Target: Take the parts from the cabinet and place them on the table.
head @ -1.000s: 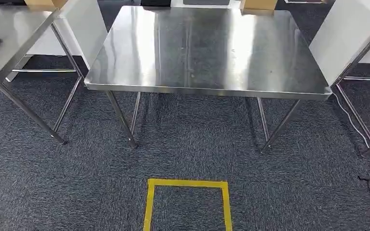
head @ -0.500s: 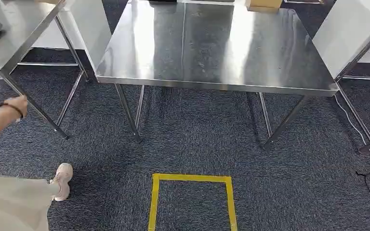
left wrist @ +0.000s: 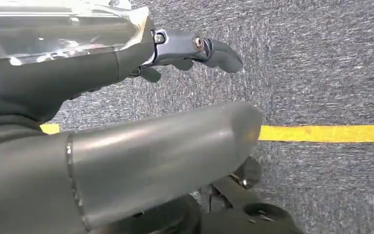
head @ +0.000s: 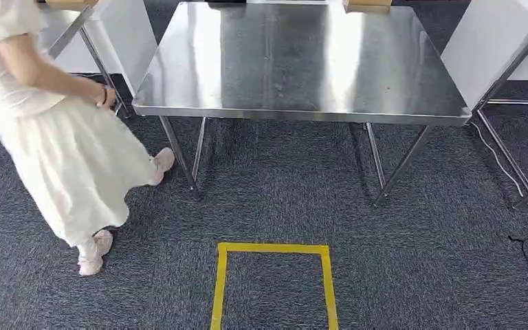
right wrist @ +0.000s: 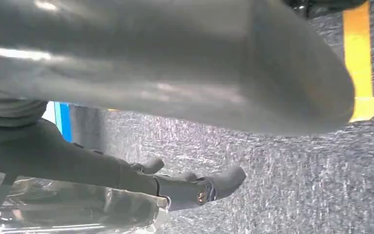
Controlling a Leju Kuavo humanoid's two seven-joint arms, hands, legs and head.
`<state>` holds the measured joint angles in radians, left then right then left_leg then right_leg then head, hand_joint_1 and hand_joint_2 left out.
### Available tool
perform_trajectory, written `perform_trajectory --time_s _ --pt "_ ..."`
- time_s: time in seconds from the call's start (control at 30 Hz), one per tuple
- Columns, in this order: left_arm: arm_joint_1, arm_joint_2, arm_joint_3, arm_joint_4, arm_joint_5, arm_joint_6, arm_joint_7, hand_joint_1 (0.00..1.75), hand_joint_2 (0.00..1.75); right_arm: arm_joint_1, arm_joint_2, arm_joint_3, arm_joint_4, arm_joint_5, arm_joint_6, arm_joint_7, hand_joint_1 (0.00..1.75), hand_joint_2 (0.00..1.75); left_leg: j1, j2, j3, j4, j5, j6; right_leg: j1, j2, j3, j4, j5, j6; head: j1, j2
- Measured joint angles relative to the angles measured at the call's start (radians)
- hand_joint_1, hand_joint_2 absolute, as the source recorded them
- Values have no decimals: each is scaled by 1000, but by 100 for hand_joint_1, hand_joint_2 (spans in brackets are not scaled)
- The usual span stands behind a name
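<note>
table (head: 302,113) stands well ahead; both hands' fingers (left wrist: 214,51) hang apart, holding nothing.

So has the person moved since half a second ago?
Yes. The person has walked in from the lower left and now stands beside the steel table, close to its left front leg, which was not so before.

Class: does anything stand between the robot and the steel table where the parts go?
A person in a pale dress is on the carpet by the table's front left leg. Past the yellow tape square, nothing visible blocks.
</note>
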<state>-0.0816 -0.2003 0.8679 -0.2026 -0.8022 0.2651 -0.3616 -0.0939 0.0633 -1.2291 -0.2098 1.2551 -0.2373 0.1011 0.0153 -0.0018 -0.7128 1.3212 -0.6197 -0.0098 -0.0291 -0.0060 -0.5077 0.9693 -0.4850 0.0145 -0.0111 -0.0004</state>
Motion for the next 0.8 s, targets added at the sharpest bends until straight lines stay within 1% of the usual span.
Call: perform_trajectory --time_s 0.03,0.07,0.1,0.13,0.17,0.2,0.23,0.3,0.33,0.37,0.4,0.43,0.47,0.5,0.53,0.57,0.6,0.63,0.67,0.7,0.73,0.77,0.8 --pt "0 0 0 0 0 0 0 0 0 1 0 0 0 0 0 0 0 0 3 0 13 -11 13 -2 -1 0 -2 2 2 -1 0 0" --pt "0 0 0 0 0 0 0 0 0 2 1 0 0 0 0 0 0 0 7 1 50 -68 48 -3 -3 0 -4 5 2 -1 0 0" --pt "-1 1 0 0 0 0 0 0 0 2 3 0 0 0 0 0 0 0 11 1 99 -150 87 -4 -4 1 -5 10 2 0 0 0" --pt "-1 2 0 0 0 0 0 0 0 1 3 -1 0 0 0 -1 0 0 16 1 154 -246 123 -5 -5 3 -7 16 -1 4 -2 0" --pt "-3 1 0 0 -1 0 0 0 0 1 3 -1 0 0 0 -2 0 0 15 -2 176 -288 113 -5 3 3 -13 24 -4 12 -3 0" --pt "-4 1 0 0 -2 0 0 0 0 -1 3 -1 0 0 0 -2 0 0 12 -4 174 -298 112 4 10 3 -22 32 -4 19 -2 0" --pt "-5 1 -1 0 -2 0 0 0 0 -1 3 -1 0 0 0 -3 0 0 8 -3 167 -294 114 9 10 3 -29 29 2 28 1 0" --pt "-4 1 -1 0 0 -1 0 0 0 -1 3 -1 0 0 0 -6 0 0 -3 -3 161 -297 122 29 11 3 -30 24 10 43 0 0" --pt "-4 0 -1 0 2 -1 0 0 0 -1 2 -1 0 0 0 -8 0 0 4 0 161 -309 134 47 10 3 -38 34 1 49 0 0" --pt "-5 0 -1 0 5 -1 0 0 0 0 3 -1 0 2 0 -12 0 0 0 1 158 -313 138 55 8 3 -52 62 -22 45 0 0" --pt "-7 0 -1 0 8 -1 -1 0 0 0 5 -1 0 4 3 -15 0 0 0 3 152 -313 143 62 6 3 -81 127 -63 36 5 0" --pt "-7 1 -1 0 13 -1 -1 0 0 0 4 -1 0 8 6 -16 0 0 -1 4 145 -313 147 66 6 4 -117 211 -103 31 6 0" --pt "-7 1 0 0 17 -1 -1 0 0 0 3 -1 0 12 6 -17 0 0 -2 6 139 -312 151 67 6 4 -151 292 -135 30 6 0" --pt "-7 2 1 0 20 -1 -2 0 0 1 3 -1 0 18 9 -19 0 0 -3 6 133 -312 156 67 8 4 -168 341 -150 35 6 0" --pt "-7 3 3 0 28 -1 -5 0 0 1 2 -1 0 23 11 -22 0 0 -3 5 128 -312 160 65 8 4 -160 339 -145 42 6 0" --pt "-7 5 5 0 33 -1 -8 0 0 1 3 -1 0 27 13 -26 0 0 -3 5 125 -311 164 63 7 4 -128 290 -125 51 6 0" --pt "-6 6 6 0 38 -1 -11 0 0 0 3 0 0 32 15 -29 0 0 -3 4 122 -311 167 60 7 4 -73 199 -93 61 8 0" --pt "-7 8 7 0 40 -1 -15 0 0 -3 3 2 0 37 17 -31 0 0 -2 4 121 -311 171 55 5 4 -5 85 -59 67 8 0" --pt "-7 10 9 -1 43 -1 -19 0 0 -6 4 3 0 38 17 -31 0 0 -6 4 121 -310 174 49 2 4 35 10 -53 64 9 0" --pt "-7 12 10 -2 47 -2 -22 0 0 -9 4 3 0 39 18 -31 0 0 -12 4 121 -307 174 45 14 8 27 4 -47 50 8 0" --pt "-7 13 11 -2 47 -3 -27 0 0 -9 5 4 0 39 18 -33 0 0 -12 5 121 -310 178 37 14 7 23 7 -43 41 3 0" --pt "-7 16 11 -2 47 -6 -31 0 0 -8 5 4 0 39 18 -34 0 0 -10 5 121 -311 182 31 18 7 22 10 -41 36 5 0" --pt "-7 17 11 -2 47 -8 -33 0 0 -6 5 4 0 39 18 -34 0 0 -7 4 122 -315 188 23 19 7 21 10 -38 29 3 0"
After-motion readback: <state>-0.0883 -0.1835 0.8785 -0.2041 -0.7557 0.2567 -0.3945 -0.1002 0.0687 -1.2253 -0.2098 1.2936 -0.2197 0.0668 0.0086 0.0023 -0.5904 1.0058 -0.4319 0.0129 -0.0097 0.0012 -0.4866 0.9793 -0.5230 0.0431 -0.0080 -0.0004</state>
